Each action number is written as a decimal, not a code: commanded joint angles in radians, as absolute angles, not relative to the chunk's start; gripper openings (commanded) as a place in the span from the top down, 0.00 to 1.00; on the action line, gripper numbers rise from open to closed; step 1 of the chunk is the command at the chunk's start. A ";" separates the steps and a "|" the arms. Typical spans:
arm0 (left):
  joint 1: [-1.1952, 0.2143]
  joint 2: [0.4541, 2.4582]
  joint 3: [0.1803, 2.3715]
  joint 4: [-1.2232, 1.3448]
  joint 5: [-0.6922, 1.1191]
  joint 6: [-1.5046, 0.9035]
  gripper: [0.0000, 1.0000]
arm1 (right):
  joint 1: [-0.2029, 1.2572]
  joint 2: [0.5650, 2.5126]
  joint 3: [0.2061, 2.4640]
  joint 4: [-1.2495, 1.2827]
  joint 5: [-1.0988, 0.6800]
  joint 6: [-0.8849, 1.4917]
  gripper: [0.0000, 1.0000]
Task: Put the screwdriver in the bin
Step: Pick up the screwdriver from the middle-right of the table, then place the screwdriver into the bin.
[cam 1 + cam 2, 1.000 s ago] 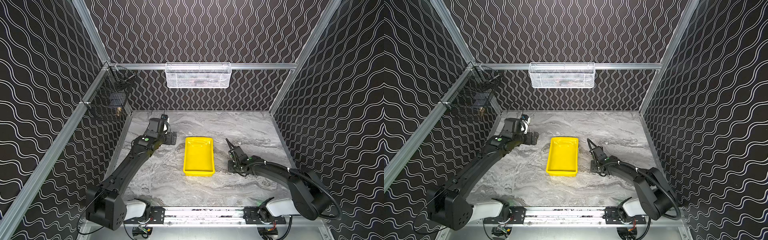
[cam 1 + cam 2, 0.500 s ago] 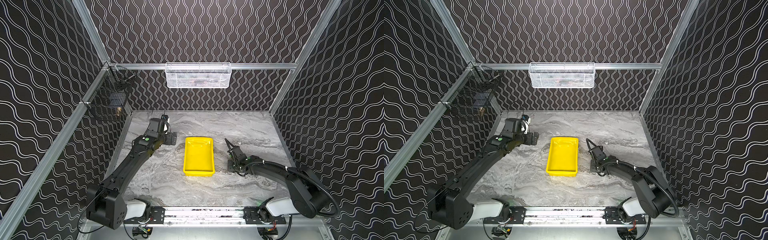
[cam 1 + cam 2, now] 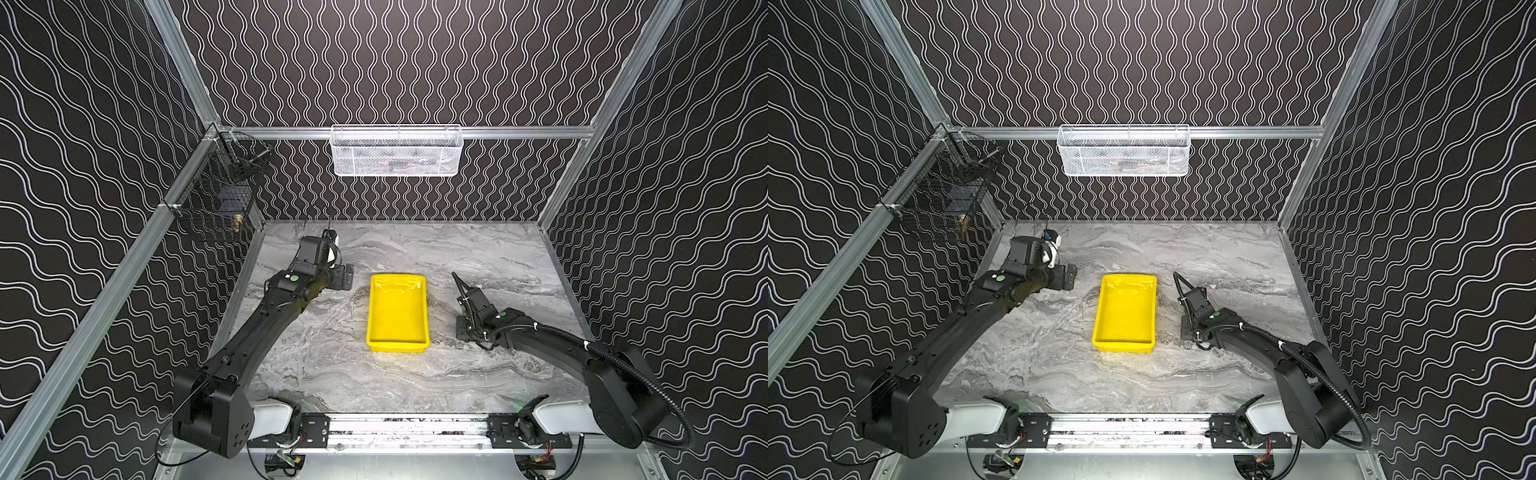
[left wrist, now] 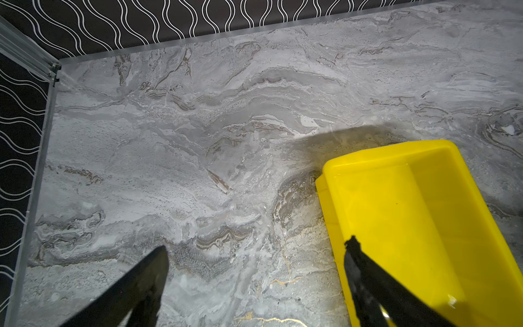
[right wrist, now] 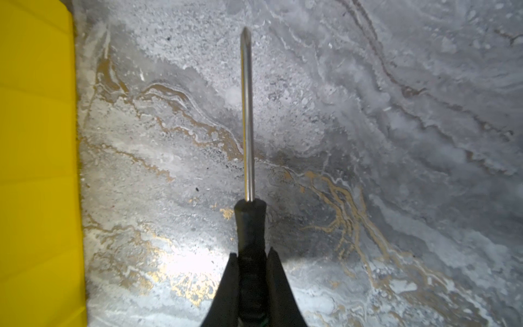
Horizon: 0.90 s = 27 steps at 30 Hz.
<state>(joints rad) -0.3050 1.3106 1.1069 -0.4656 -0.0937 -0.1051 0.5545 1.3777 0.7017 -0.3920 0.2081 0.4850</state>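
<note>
Item 1: screwdriver (image 5: 249, 175), black handle, thin metal shaft. It is sitting outside the bin (image 5: 36, 141), just beside its wall, over the marble table (image 3: 478, 257); whether it is touching the table cannot be told.
Item 2: right gripper (image 5: 252, 253). It is clamping the handle between both fingers, with the shaft pointing straight out ahead.
Item 3: left gripper (image 4: 257, 245). It is standing wide apart and holding nothing, hovering at the bin's far corner.
Item 4: yellow bin (image 3: 397, 316). It is lying mid-table between the two arms.
</note>
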 commanded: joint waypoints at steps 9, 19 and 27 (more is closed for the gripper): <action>-0.304 1.307 1.110 -0.462 -0.098 -0.103 0.01 | 0.556 1.371 0.749 -0.442 0.219 0.459 0.97; -0.305 1.306 1.115 -0.471 -0.105 -0.100 0.01 | 0.557 1.321 0.851 -0.534 0.222 0.409 0.97; -0.303 1.302 1.117 -0.474 -0.118 -0.100 0.01 | 0.604 1.347 0.990 -0.588 0.215 0.350 0.97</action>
